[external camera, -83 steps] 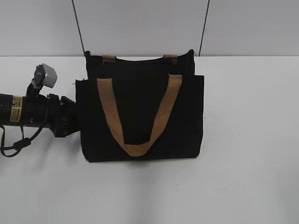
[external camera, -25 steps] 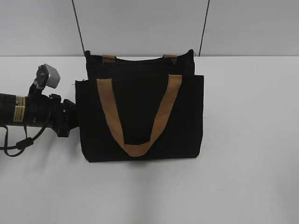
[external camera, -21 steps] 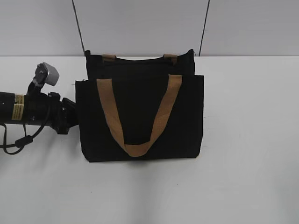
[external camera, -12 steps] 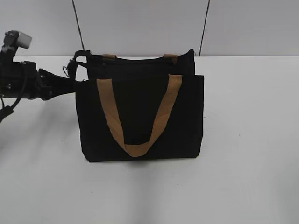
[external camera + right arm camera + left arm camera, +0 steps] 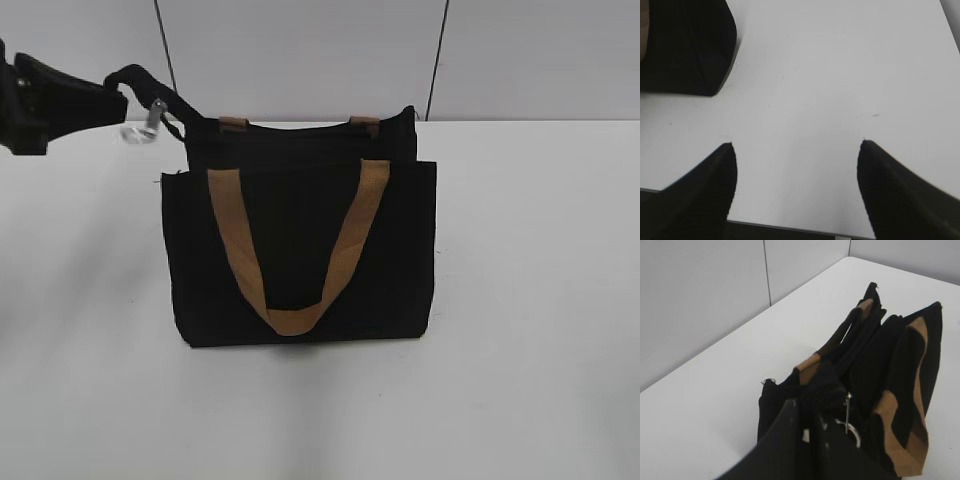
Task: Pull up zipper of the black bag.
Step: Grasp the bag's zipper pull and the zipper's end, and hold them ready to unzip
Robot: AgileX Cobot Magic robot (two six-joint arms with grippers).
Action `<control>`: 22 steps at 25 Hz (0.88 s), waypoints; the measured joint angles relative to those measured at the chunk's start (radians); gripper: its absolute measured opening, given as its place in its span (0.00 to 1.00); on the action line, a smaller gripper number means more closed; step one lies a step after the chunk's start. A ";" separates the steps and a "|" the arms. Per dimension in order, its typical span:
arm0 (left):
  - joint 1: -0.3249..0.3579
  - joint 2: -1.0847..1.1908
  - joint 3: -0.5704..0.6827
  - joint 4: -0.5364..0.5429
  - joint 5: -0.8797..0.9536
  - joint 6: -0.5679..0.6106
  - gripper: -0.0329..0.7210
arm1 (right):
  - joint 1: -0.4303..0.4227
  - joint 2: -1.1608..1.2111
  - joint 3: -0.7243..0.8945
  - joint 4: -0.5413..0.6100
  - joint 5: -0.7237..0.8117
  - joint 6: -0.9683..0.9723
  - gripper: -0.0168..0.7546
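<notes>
The black bag stands upright on the white table, tan handle hanging down its front. My left gripper is at the bag's upper left corner, shut on the black fabric end of the zip track and holding it stretched up and to the left. The zipper, a small silver slider with a ring, dangles just below that stretched end. In the left wrist view the gripper pinches black fabric, with the zipper hanging right beside the fingers above the bag. My right gripper is open and empty over bare table.
The white table stretches around the bag, and a grey wall stands close behind it. In the right wrist view a corner of the bag lies up and to the left of the open fingers. The right arm is out of the exterior view.
My left arm has risen from beside the bag's left edge to its top left corner, closed on the black zip end and drawn it up and left; the silver slider now shows.
</notes>
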 joint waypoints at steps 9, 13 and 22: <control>0.000 -0.115 0.001 0.070 -0.033 -0.071 0.07 | 0.000 0.000 0.000 0.000 0.000 0.000 0.77; 0.000 -0.115 0.001 0.054 -0.034 -0.071 0.07 | 0.000 0.000 0.000 0.000 0.000 0.000 0.77; 0.000 -0.115 0.001 -0.019 -0.073 -0.071 0.07 | 0.000 0.000 0.000 0.000 0.000 0.000 0.77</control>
